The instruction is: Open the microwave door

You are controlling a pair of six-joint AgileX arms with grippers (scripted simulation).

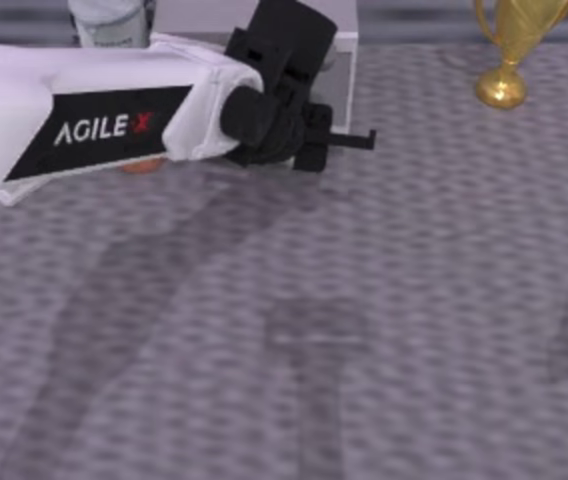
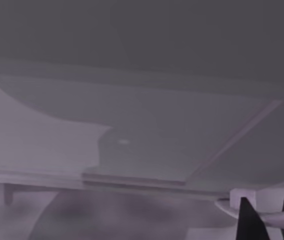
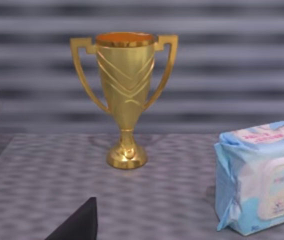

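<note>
While most of it is hidden beneath the left arm, the light grey boxy microwave [image 1: 339, 60] is seen at the table's far edge. The left gripper [image 1: 349, 142] is held at its front; its opening cannot be told. A grey translucent microwave door [image 2: 182, 135] fills the left wrist view.

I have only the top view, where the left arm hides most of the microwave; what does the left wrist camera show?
Observer: The left gripper is close to the microwave door, whose grey window fills most of that view.
Operator: Where is the right arm? It is not in my view.
Observer: Its wrist camera faces the gold trophy, which stands upright on the table.
Operator: Is anything else near it?
Observer: A light blue pack of wipes lies beside the trophy, apart from it.
</note>
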